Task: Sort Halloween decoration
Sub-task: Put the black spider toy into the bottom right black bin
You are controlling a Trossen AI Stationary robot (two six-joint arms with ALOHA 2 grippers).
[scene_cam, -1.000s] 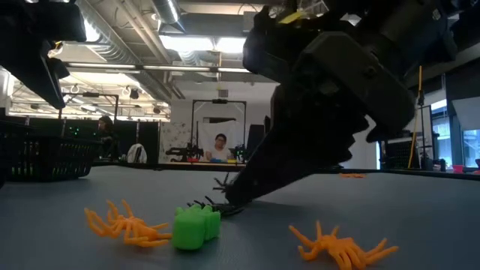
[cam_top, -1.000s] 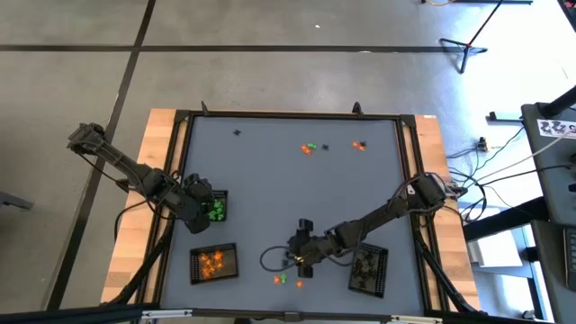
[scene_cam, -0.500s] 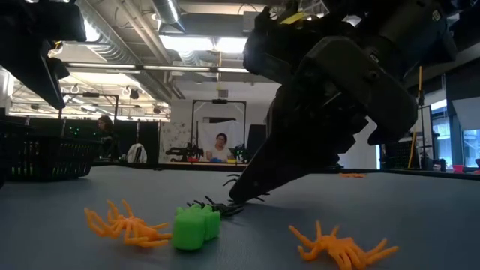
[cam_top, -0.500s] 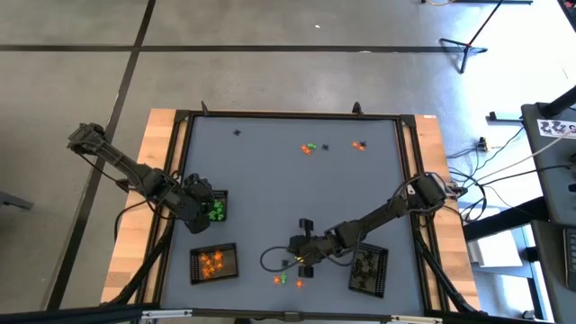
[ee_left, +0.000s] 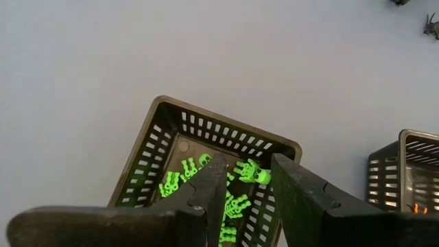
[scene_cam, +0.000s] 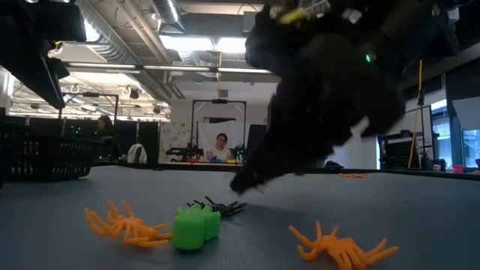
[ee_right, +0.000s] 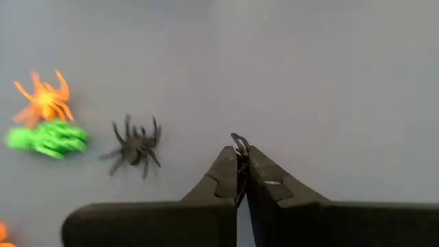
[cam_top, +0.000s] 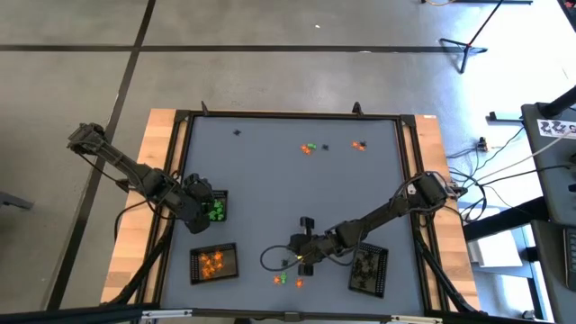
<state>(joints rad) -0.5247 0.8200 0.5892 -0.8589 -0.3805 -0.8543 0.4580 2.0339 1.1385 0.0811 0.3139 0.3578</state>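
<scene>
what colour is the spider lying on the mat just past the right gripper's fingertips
Black. The spider shows best in the right wrist view, beside a green trinket and an orange spider.

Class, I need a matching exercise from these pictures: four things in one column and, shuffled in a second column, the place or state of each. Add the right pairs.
Column one:
1. left gripper
2. right gripper
3. black spider
4. tray of black trinkets

Column two:
A. lies loose on the grey mat near a green trinket
B. shut on a small black trinket
C. open above the tray of green trinkets
D. stands close to the right arm

Pairs: 1-C, 2-B, 3-A, 4-D
</scene>
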